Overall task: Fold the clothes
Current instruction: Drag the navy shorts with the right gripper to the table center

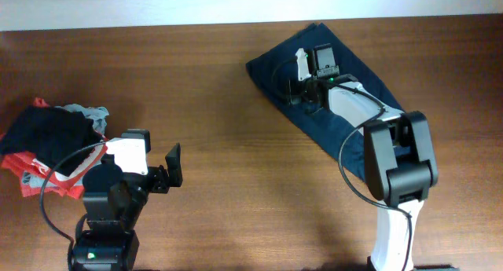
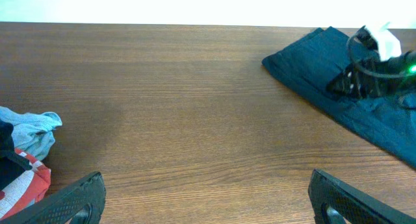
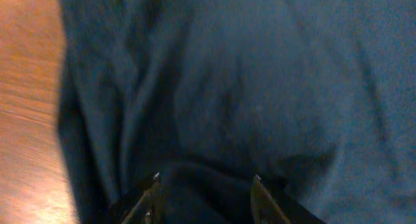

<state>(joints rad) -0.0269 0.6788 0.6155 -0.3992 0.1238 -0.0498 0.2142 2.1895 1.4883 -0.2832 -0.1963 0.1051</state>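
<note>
Toward the far right of the tabletop [image 1: 236, 145], the navy clothes [image 1: 271, 75] lie as a slanted strip. Over them the right gripper [image 3: 205, 182] presses down, partly open astride a cloth ridge. Nearer, the left gripper [image 2: 207, 188] hangs wide and empty. A shallow close may snag only one layer, undoing the fold.

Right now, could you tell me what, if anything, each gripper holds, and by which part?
Left gripper: nothing. Right gripper straddles a fold near the navy garment's edge; grip cannot be told.

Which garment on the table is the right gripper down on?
The dark navy-blue garment, spread alone at the far right, under the right gripper. The black, red and grey-teal clothes lie heaped at the left.
</note>
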